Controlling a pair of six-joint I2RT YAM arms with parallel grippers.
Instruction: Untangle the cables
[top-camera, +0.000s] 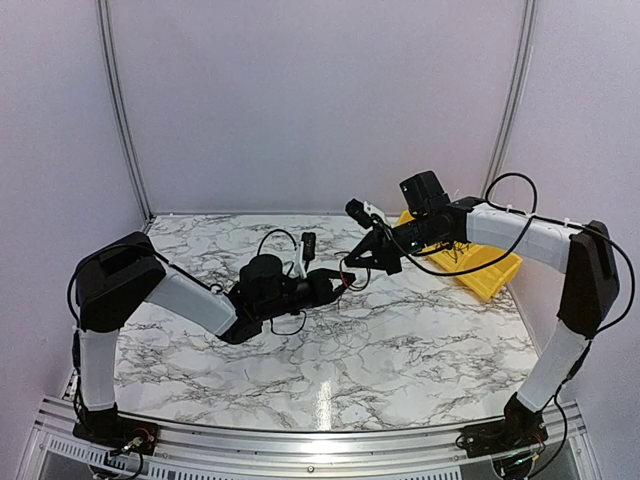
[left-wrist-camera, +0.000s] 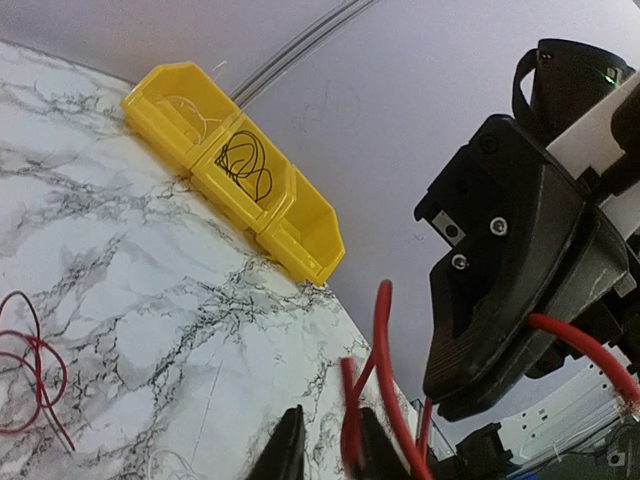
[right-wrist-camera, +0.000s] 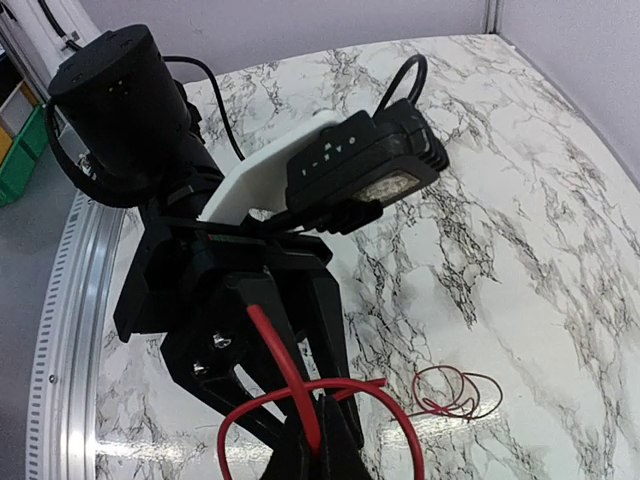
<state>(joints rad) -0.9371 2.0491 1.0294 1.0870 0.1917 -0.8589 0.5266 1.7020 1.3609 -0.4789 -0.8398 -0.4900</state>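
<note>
The two arms meet above the middle of the marble surface (top-camera: 420, 350), their tips close together and raised off it. The right gripper (right-wrist-camera: 318, 425) has its fingers pressed together on a red cable (right-wrist-camera: 283, 365), which bends into a loop just above the grip and trails away to the side. The same red cable also passes between the fingers of the left gripper (left-wrist-camera: 330, 415). These fingers stand a little apart, with the strand close against one of them, and the pictures do not show whether they pinch it or only stand around it. A small loose coil (right-wrist-camera: 452, 390) of thin red and black wire lies flat on the surface below, apart from both grippers and touching neither. A yellow bin (left-wrist-camera: 300, 255) with several compartments sits at the far right corner of the surface, against the wall. A thin black cable (left-wrist-camera: 248, 165) lies curled in its middle compartment. What the other compartments hold is too faint to tell.
</note>
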